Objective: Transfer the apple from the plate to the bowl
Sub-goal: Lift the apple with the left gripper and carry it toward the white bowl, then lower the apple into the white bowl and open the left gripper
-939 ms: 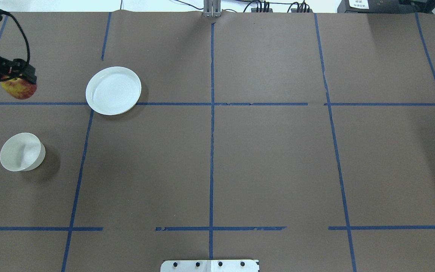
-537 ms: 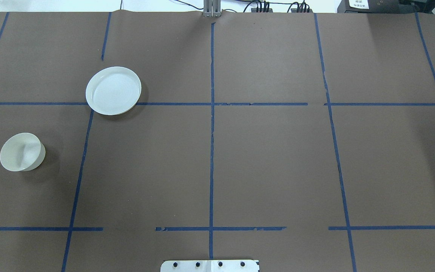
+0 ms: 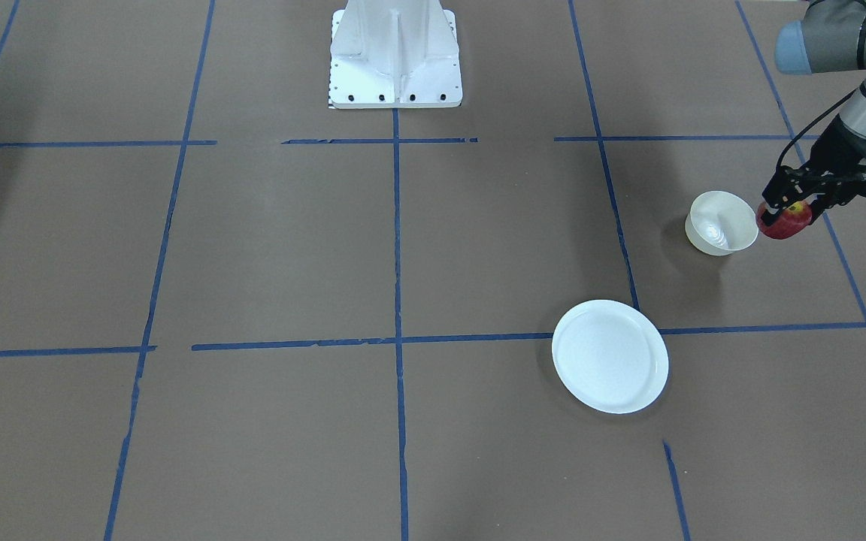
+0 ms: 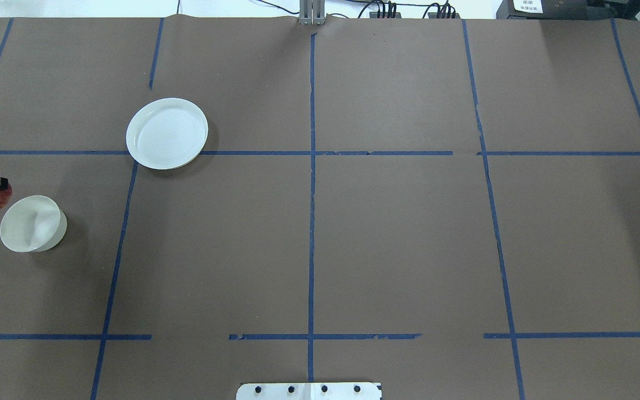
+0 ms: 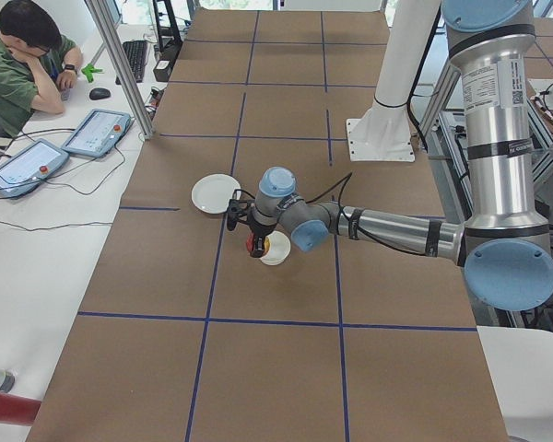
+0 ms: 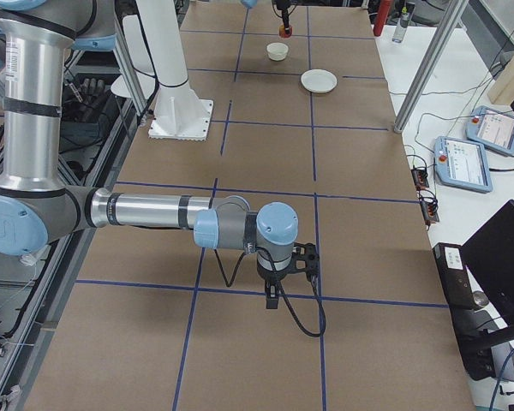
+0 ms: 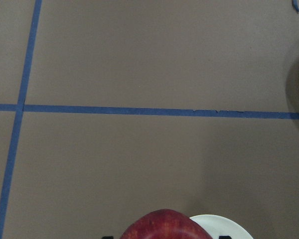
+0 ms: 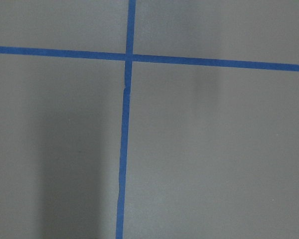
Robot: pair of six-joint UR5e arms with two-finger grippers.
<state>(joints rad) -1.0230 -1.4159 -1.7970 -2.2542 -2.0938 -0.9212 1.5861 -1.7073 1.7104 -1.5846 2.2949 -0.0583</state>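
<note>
- The apple (image 3: 783, 224) (red, with a yellow patch on top) hangs above the table just beside the bowl (image 3: 726, 207), at its outer rim. It seems to sit a little higher than the rim, though the angle makes that hard to judge.
- The left gripper (image 3: 790, 211) grasps it from above, jaws clenched on its sides.
- The plate (image 3: 610, 356) lies flat, apart from the bowl.
- The right gripper (image 6: 272, 300) points down over the brown table paper (image 6: 265, 154), far from both dishes. Its jaws stand wide open.
</note>
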